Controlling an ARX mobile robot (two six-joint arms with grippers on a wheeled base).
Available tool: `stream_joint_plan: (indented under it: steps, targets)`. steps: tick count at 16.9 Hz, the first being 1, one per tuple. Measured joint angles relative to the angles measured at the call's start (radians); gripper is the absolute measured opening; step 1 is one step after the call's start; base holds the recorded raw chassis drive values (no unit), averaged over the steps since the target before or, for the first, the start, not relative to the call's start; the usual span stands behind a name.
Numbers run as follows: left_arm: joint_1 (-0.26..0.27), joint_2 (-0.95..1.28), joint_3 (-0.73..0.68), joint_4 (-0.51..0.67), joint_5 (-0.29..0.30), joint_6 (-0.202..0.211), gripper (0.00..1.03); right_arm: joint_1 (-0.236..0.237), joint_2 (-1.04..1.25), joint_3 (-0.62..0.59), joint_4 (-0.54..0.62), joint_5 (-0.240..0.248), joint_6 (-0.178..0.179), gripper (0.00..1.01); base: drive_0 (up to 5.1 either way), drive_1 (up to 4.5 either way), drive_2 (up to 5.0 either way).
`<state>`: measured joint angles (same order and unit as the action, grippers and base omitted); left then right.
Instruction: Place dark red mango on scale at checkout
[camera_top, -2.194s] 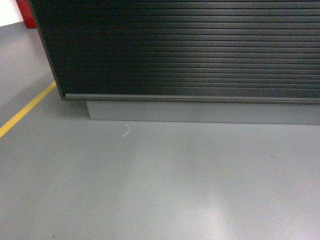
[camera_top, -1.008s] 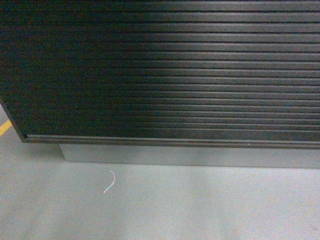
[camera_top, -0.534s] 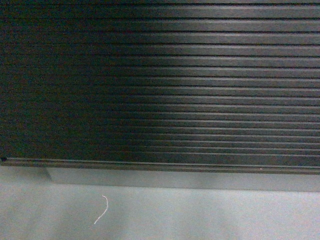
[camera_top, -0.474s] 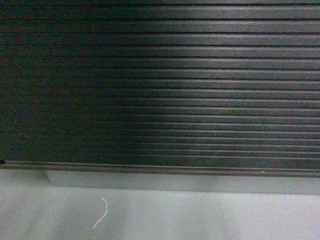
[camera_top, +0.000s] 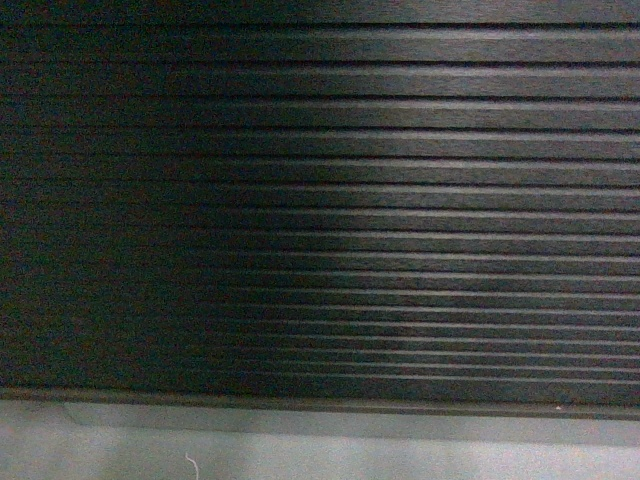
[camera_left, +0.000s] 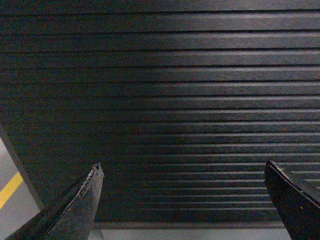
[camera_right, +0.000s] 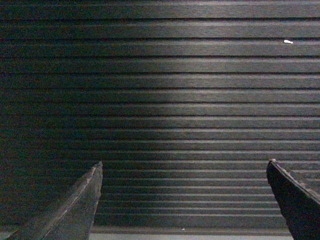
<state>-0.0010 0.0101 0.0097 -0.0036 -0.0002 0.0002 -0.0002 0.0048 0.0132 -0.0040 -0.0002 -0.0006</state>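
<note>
The checkout (camera_top: 320, 200) fills the head view with its dark, horizontally ribbed front; its grey base plinth (camera_top: 350, 428) runs along the bottom. The same slatted front of the checkout (camera_left: 165, 100) fills the left wrist view, and the checkout (camera_right: 165, 100) fills the right wrist view too. My left gripper (camera_left: 182, 167) is open, its dark fingers wide apart with nothing between them. My right gripper (camera_right: 185, 167) is open too and holds nothing. The dark red mango and the scale are out of view. Neither gripper shows in the head view.
Grey floor (camera_top: 400, 462) shows as a thin strip below the plinth, with a small white thread (camera_top: 191, 464) on it. The counter's left corner edge (camera_left: 20, 165) and a yellow floor line (camera_left: 10, 189) appear at the left of the left wrist view.
The counter front has grown larger and slid down in the head view. The left corner and yellow line have left that view, and the white thread has dropped to the bottom edge.
</note>
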Motion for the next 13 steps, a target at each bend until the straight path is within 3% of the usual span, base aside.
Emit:
stream_joint_plan:
  steps: [13]
  targets:
    - [0.0,0.0,0.0,0.0,0.0,0.0,0.98,0.0,0.0,0.0,0.0,0.0,0.0,0.98,0.0,0.29,-0.3]
